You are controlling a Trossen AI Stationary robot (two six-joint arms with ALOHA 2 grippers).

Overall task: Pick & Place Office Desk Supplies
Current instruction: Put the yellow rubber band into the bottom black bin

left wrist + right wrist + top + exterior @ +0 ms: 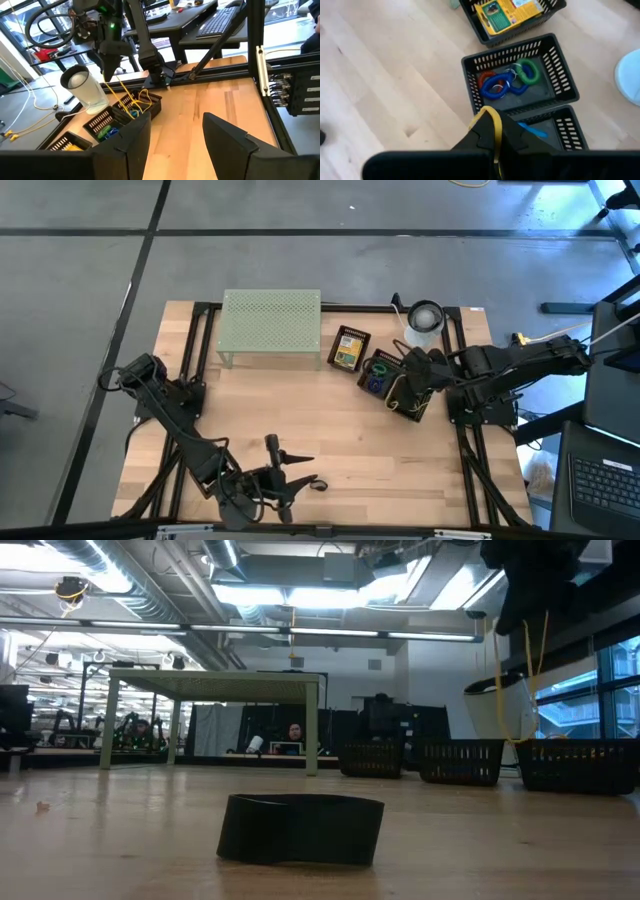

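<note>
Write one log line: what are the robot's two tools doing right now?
left tool: open, empty, near table's front edge | right tool: shut on yellow band, over black baskets

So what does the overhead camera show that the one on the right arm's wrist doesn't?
Only the overhead view shows the pale green perforated rack, the left pincer open near the table's front edge, and a small black object beside it.

Only the right wrist view shows a yellow band pinched in the shut right pincer, and a blue item in the basket beneath.

Both show the basket of coloured coil bands, the crayon box and the white cup.
</note>
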